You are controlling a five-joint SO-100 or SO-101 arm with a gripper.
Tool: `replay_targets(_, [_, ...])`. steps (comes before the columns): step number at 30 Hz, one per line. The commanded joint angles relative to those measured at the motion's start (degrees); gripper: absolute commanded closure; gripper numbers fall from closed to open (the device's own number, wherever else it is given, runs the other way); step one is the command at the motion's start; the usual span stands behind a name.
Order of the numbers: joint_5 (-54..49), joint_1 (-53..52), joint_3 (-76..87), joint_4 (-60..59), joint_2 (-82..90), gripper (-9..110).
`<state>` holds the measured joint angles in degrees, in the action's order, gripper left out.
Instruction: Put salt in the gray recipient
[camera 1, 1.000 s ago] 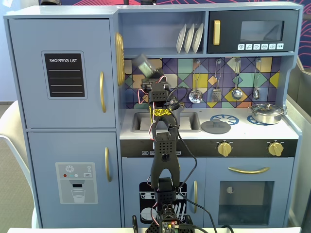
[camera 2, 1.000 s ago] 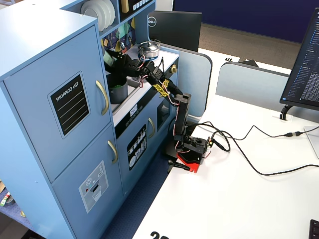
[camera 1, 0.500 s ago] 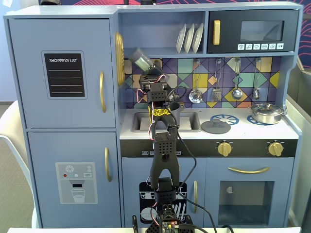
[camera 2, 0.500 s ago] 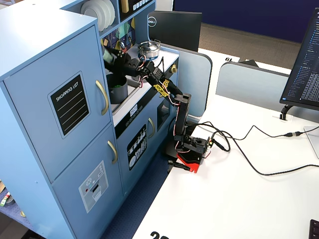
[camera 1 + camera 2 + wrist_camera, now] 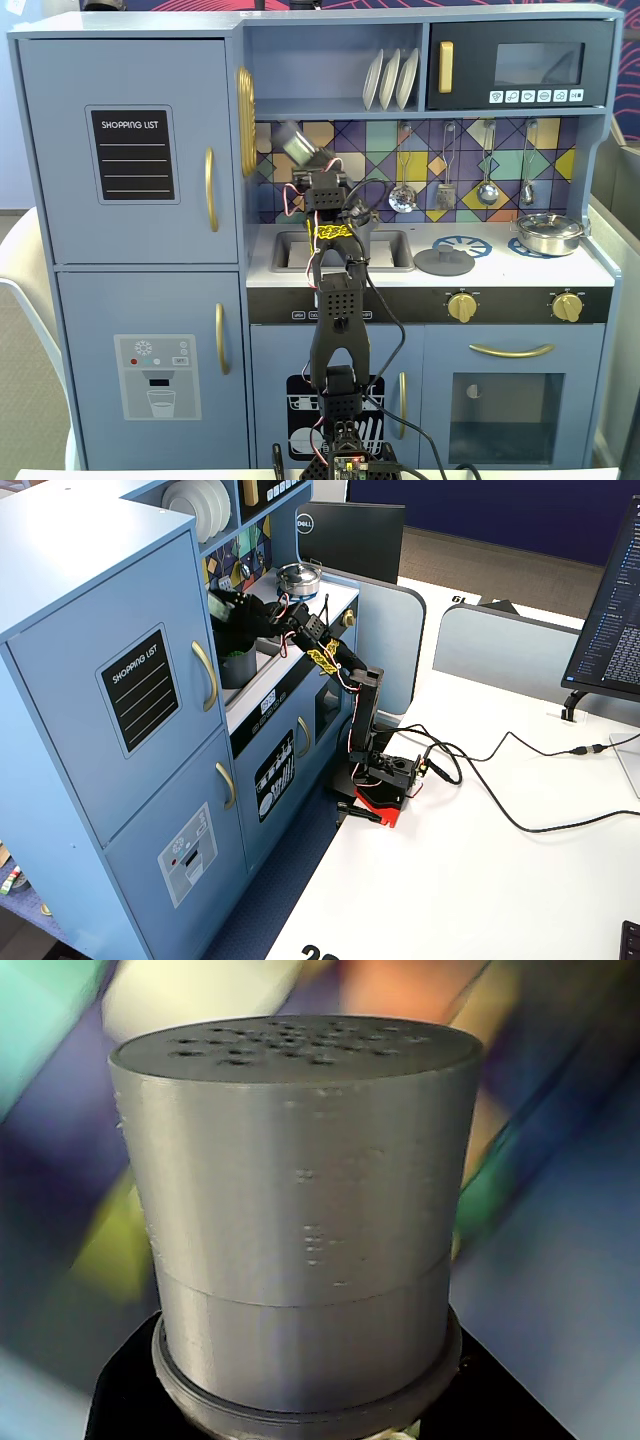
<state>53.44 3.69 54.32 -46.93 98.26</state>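
Salt, a slim dark gray cylindrical shaker [image 5: 297,142], sits pinched in my jaws, tilted above the matte gray pot [image 5: 235,667]; next I tip it further over that pot.

Front-on and side-high fixed views of one toy kitchen [image 5: 420,300]; close wrist view.

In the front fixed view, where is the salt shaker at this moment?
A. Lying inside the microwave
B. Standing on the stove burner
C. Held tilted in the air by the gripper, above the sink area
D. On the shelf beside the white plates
C: the salt shaker is clamped in the gripper, tilted up-left in front of the backsplash, above the sink.
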Motion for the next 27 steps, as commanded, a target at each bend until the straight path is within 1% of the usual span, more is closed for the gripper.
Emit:
replay_targets(1, [-8.88,0.97,-1.23,12.92,1.49,101])
replay_targets(4, [-20.39,-4.57,-1.23,13.01,2.55,101])
replay_targets(6, [-32.7,-10.28,1.58,12.83,4.48,101])
replay_targets(8, [-48.52,-17.05,5.19,13.54,6.5,101])
replay_targets(11, [-77.52,-26.54,10.99,16.88,9.05,101])
replay_targets(13, [-96.15,-33.13,14.41,21.71,9.84,101])
replay_targets(15, [-111.88,-39.38,16.96,26.72,9.49,101])
replay_targets(17, [-124.1,-43.86,18.02,30.85,8.09,101])
replay_targets(19, [-130.87,-46.76,18.46,33.4,6.77,101])
replay_targets(23, [-140.1,-50.19,20.65,33.93,5.01,101])
replay_targets(27, [-144.76,-51.86,27.33,37.71,5.01,101])
